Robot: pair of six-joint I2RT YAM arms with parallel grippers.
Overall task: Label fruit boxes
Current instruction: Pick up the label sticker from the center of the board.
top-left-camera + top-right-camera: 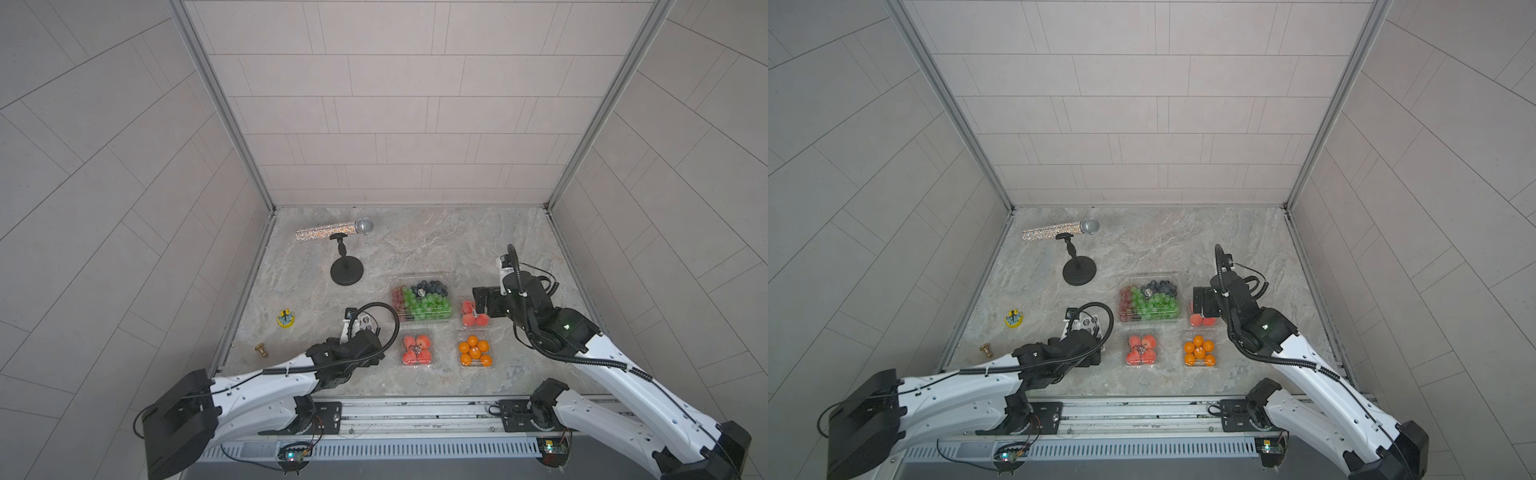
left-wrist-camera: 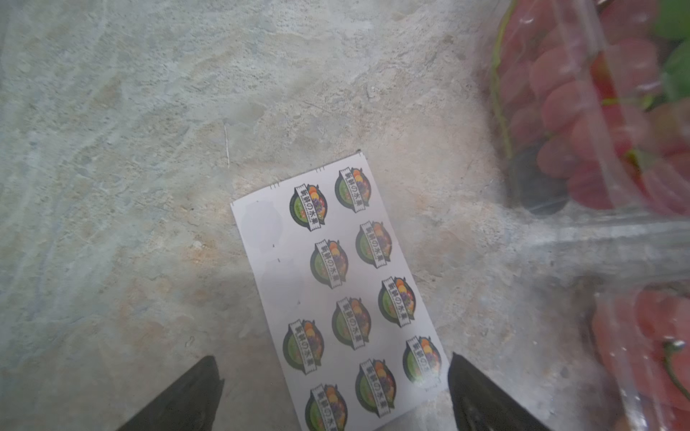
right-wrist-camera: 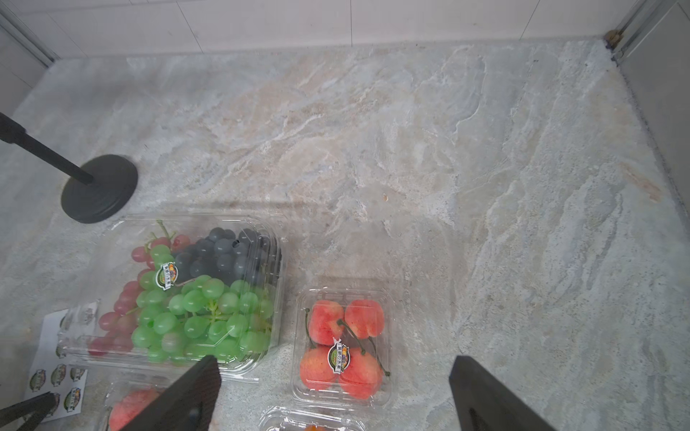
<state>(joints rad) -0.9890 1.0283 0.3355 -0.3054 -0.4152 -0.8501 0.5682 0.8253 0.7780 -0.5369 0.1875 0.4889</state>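
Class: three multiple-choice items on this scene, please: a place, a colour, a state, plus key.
1. The white paper sticker sheet lies: A) below the left gripper B) on a lid C) against the wall
2. Fruit in the small clear plastic box nearest the right arm's base is: A) green B) orange C) purple
3. The right gripper is: A) shut on a box B) shut on a sticker C) open, empty

1 A, seen between its jaws; 2 B, oranges show; 3 C, jaws stand wide apart.
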